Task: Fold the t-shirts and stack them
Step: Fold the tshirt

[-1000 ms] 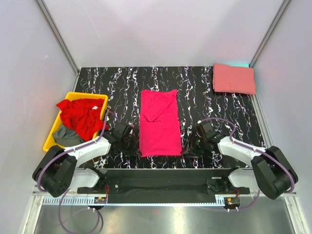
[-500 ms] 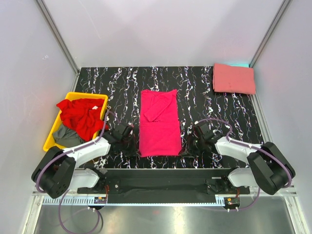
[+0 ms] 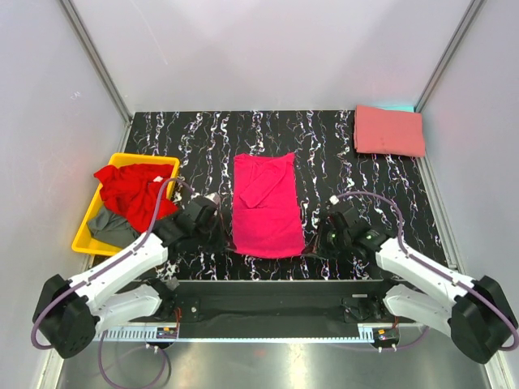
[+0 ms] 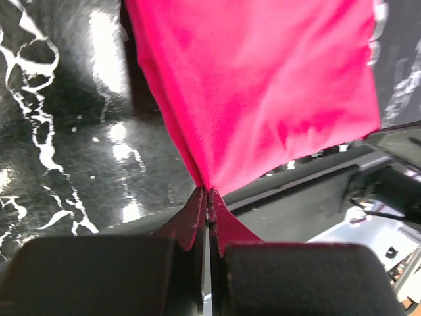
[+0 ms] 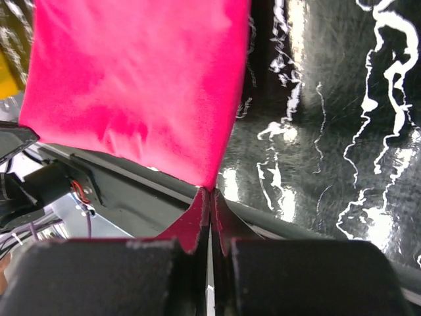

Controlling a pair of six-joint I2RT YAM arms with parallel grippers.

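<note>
- The magenta short-sleeved cloth t-shirt (image 3: 265, 204) lay lengthwise on the middle of the black white-veined marble-pattern table (image 3: 340, 162). It was already folded into a narrow long panel, with one sleeve flap turned over its far half.
- The left arm (image 3: 122, 263) reached in from the near left. Its jaws were closed tight on the near left corner of the magenta t-shirt.
- In the left wrist view the two fingertips (image 4: 195, 217) met with no gap, and the pink cloth (image 4: 263, 79) fanned out from between them.
- The right arm (image 3: 413, 267) reached in from the near right. Its jaws were likewise pressed fully together on the near right corner of the same shirt.
- In the right wrist view the fingertips (image 5: 192, 224) pinched the cloth's (image 5: 138, 85) corner point, and the cloth spread away from them.
- Seen from above, the shirt's near hem hung in a shallow curve between the two pinched corners, close to the table's near edge.
- A salmon pink cloth t-shirt (image 3: 388, 130), folded into a flat rectangle, sat at the far right corner of the table, well apart from the magenta one.
- A yellow rectangular plastic bin (image 3: 142, 159) stood at the left edge of the table.
- A crumpled red cloth t-shirt (image 3: 130, 190) filled the bin's far part and spilled over its right rim.
- A crumpled grey cloth t-shirt (image 3: 109, 227) lay in the bin's near part, partly under the red one.
</note>
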